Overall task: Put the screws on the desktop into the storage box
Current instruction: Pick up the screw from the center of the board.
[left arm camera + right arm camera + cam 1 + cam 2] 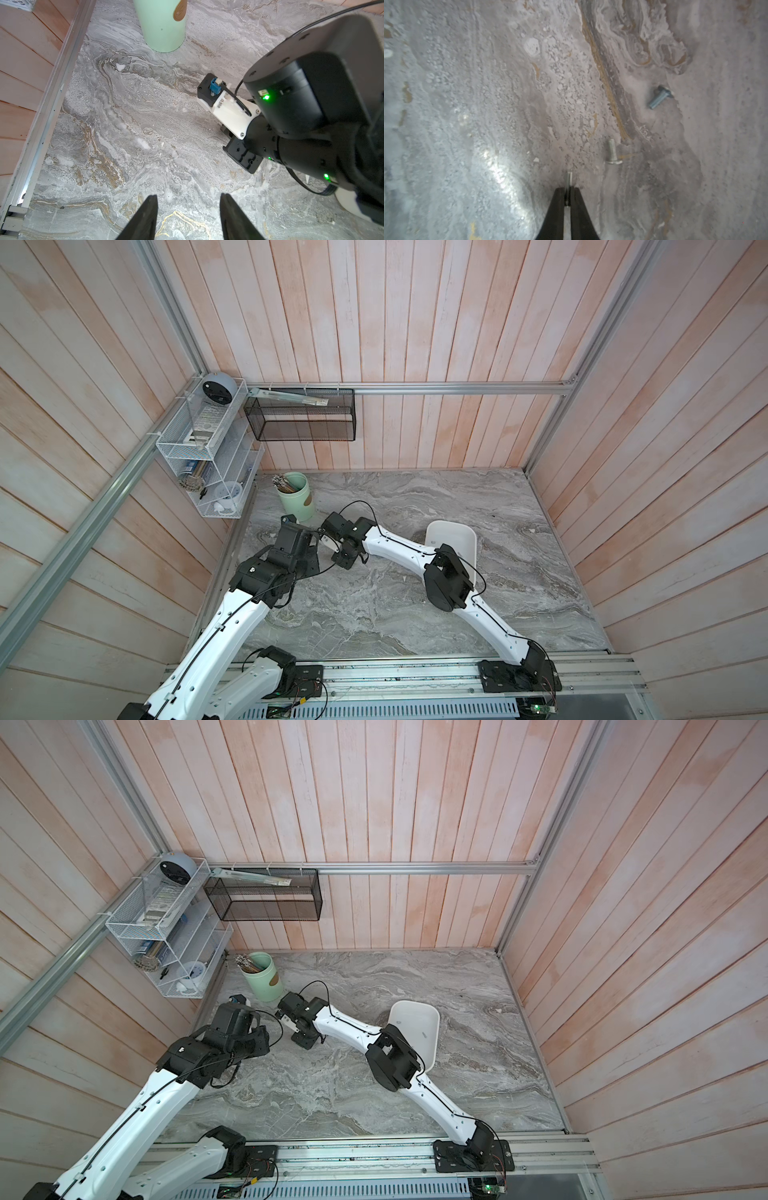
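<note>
The screws [613,152] are borne by the grey marbled table [415,614], where the white storage box [457,536] is stood on the right half, partly hidden by the right arm. The left end effector [188,196] is held released over the table, while the right end effector [568,190] is clenched on one screw [569,179]; two more are seen lying loose near it.

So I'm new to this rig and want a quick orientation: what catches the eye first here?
The right gripper, pinched shut on a tiny screw at the marbled desktop. Two more screws lie loose beside it, and the white storage box sits partly hidden by that arm's elbow.
</note>
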`<state>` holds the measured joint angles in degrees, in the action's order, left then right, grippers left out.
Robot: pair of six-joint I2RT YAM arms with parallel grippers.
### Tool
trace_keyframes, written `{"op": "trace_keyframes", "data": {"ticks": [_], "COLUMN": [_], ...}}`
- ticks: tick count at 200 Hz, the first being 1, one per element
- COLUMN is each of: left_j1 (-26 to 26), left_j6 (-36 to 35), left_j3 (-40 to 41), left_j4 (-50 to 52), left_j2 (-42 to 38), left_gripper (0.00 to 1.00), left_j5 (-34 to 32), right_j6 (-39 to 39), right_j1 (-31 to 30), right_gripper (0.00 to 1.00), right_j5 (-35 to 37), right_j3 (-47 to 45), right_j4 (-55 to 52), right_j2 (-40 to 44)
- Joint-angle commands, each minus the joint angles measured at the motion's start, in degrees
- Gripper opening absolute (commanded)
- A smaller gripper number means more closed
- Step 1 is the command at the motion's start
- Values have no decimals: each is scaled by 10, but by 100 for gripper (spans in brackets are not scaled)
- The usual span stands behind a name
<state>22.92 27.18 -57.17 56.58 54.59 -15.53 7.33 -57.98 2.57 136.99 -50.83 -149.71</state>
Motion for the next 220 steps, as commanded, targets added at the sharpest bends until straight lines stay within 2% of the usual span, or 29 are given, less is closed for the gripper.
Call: {"op": "trace_keyframes", "data": {"ticks": [1, 73, 139, 195, 220], "left_j1": [-2, -2, -4, -3, -4], "left_j6": [-1, 0, -2, -3, -2], "left_j3": [7, 7, 6, 7, 7], "left_j4": [-6, -6, -6, -8, -7], "left_j2": [1, 0, 1, 4, 7], "left_gripper": [54, 54, 54, 54, 54], "left_j5": [-13, -13, -11, -8, -6], "right_j6": [-12, -20, -36, -57, -69], "right_j1": [6, 30, 49, 75, 97], "right_gripper": [0, 0, 0, 0, 0], "right_j5": [4, -60, -108, -140, -144], "right_j3": [-5, -22, -95, -195, -275], "right_j4": [-46, -44, 9, 66, 103], "right_j2": [-22, 33, 102, 195, 263]}}
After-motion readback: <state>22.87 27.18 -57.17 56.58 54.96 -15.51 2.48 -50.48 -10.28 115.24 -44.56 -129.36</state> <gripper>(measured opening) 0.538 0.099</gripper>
